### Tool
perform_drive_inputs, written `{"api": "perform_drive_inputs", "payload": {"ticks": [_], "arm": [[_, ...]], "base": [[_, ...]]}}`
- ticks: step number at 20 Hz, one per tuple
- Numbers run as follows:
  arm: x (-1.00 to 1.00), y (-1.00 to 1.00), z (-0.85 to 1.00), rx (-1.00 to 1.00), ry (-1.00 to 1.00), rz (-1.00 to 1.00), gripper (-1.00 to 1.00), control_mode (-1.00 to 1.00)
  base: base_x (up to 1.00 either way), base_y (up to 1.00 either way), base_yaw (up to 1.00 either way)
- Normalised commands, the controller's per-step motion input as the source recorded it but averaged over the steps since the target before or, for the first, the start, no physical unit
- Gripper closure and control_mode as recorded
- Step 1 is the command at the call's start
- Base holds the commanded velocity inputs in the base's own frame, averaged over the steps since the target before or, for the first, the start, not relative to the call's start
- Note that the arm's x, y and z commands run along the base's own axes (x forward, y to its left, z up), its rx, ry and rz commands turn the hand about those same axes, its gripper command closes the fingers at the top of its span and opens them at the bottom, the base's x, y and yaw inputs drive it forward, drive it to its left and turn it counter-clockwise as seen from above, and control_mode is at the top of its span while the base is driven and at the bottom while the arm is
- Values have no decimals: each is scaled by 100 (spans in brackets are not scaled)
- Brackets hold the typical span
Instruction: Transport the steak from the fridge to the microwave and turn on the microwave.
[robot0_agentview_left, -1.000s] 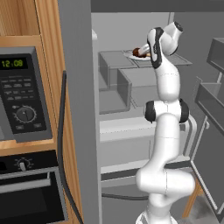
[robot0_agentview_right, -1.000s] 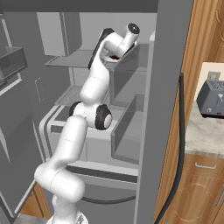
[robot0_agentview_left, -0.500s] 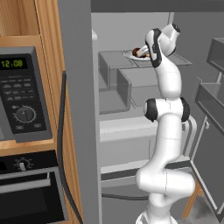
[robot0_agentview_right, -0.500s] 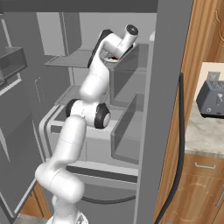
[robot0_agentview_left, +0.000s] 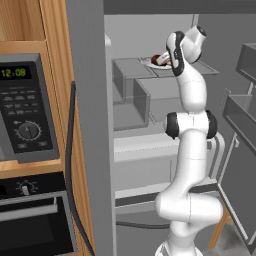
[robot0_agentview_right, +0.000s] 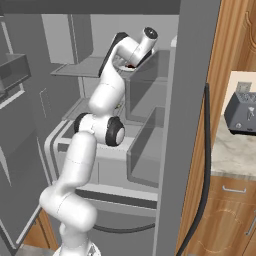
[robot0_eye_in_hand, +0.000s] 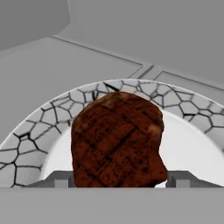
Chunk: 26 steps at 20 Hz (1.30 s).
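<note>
The steak, a dark reddish-brown lump, lies on a white plate with a cracked-pattern rim, on the fridge's upper shelf. My gripper is open, its two fingertips flanking the steak low on either side, with no visible gaps to the meat. From the left base view the steak shows just left of the bent wrist. The fridge stands open with the arm reaching deep inside. The microwave sits at the left with its door closed and a green clock.
Box-like bins sit below the plate's shelf. Door bins hang on the open fridge door at the right. A black oven is under the microwave. A toaster stands on the counter right of the fridge.
Hardly anything: the wrist has shifted a touch over the plate. Steak, plate and base have stayed put.
</note>
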Motion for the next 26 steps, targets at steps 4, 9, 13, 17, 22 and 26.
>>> {"api": "perform_drive_inputs", "payload": {"ticks": [4,9,13,17,22,26], "arm": [[-26,3,1,2,-1,0,100,-100],[-36,16,-1,5,-9,0,100,-100],[-42,27,-11,6,-15,0,100,-100],[-46,32,-20,3,-18,0,100,-100],[-49,40,-36,0,-20,0,100,-100],[-53,42,-40,0,-23,0,100,-100]], "base": [[0,0,0],[0,0,0],[0,0,0],[0,0,0],[0,0,0],[0,0,0]]}}
